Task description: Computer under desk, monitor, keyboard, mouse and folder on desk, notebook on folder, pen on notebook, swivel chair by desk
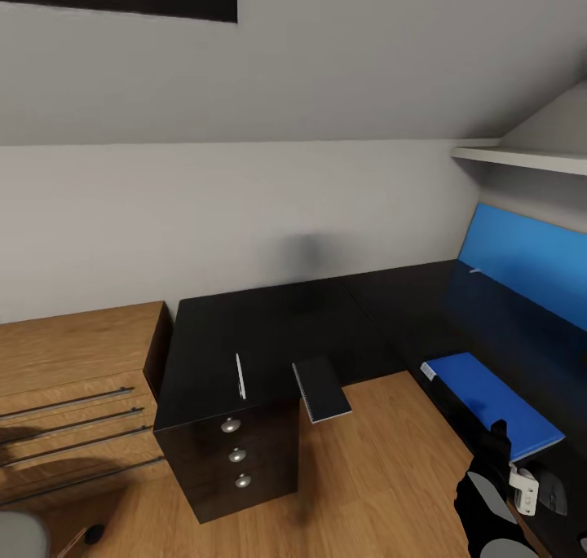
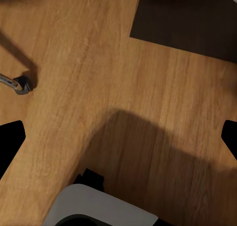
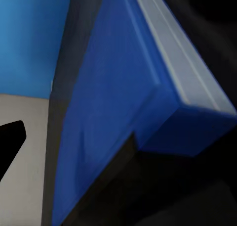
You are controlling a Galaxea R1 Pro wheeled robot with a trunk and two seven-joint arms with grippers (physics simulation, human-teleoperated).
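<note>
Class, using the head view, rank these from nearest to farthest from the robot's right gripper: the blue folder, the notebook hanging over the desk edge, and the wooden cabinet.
1. The blue folder, on the desk's right wing, just beside the right gripper.
2. The notebook, mid-picture, overhanging the desk edge beside the drawer unit.
3. The wooden cabinet, far left against the wall.

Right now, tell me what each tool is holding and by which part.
The left tool is open above the floor, holding nothing. The right tool is at the near end of the folder on the desk; whether it grips it cannot be told.
</note>
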